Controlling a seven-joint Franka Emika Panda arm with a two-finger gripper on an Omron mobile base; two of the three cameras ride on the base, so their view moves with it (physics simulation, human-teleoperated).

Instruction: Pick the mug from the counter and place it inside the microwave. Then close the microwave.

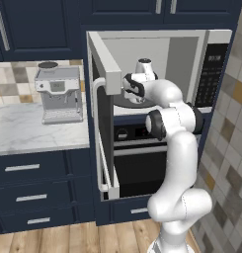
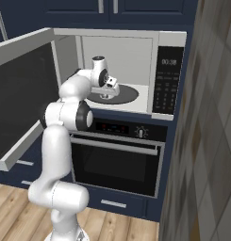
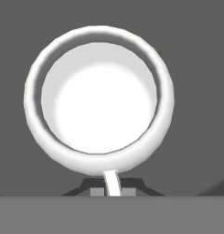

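The tool is pinching the handle of the mug over the dark turntable inside the microwave, so the carry from the counter looks done, with release, withdrawal and shutting the open door left.

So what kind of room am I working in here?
A home kitchen, by the look of it: a built-in microwave above an oven, navy drawers under a marble counter, and a coffee machine.
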